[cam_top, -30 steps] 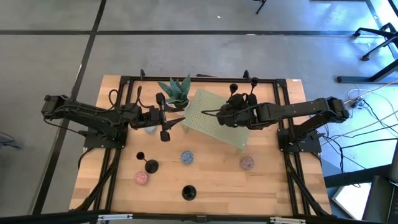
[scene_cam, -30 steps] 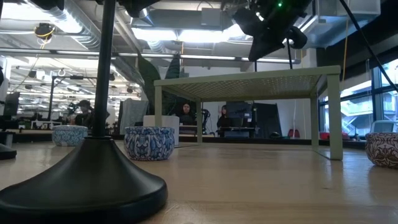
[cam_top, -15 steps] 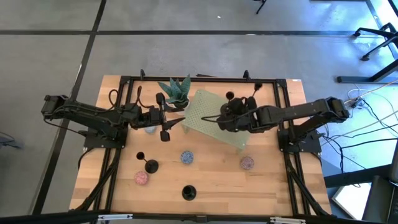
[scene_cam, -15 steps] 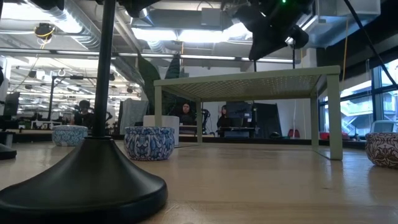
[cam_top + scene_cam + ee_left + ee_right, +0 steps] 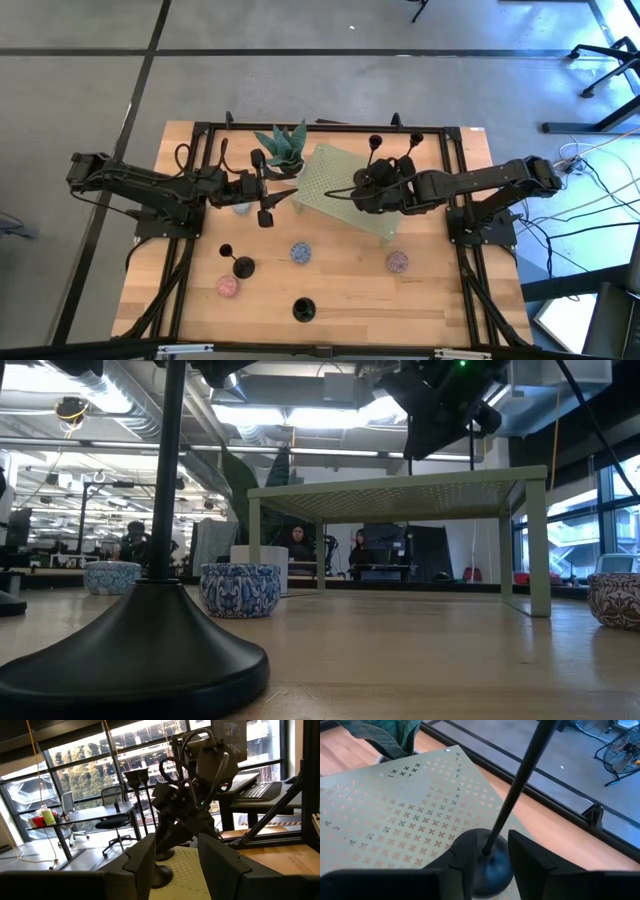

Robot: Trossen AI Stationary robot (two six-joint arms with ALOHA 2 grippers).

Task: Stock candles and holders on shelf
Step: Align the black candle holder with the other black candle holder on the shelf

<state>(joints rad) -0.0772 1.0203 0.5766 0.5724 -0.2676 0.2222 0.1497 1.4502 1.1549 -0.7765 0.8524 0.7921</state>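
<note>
1. The right gripper [image 5: 492, 839] sits low over the shelf [image 5: 395, 810], jaws apart. One holder [image 5: 516, 779] stands between them.
2. This holder's disc base rests on the perforated panel, directly below the jaw gap. Its stem rises through the gap, clear of both fingers [image 5: 462, 860]. Judgement: the jaws flank the stem without touching it so that the holder stands on its own base and is not dragged over when the arm withdraws.
3. The base lies near the shelf edge ahead of the jaws. Judgement: this leaves the panel free for further stock.
4. The left gripper [image 5: 175, 845] waits beside the shelf, jaws apart with nothing visible between them. The shelf lies straight ahead of its jaws. Judgement: it stays clear of the release.
5. Remaining stock lies well clear of both jaw sets on the wooden table [image 5: 450, 300]: two holders [image 5: 243, 266] and four candles [image 5: 299, 252].
</note>
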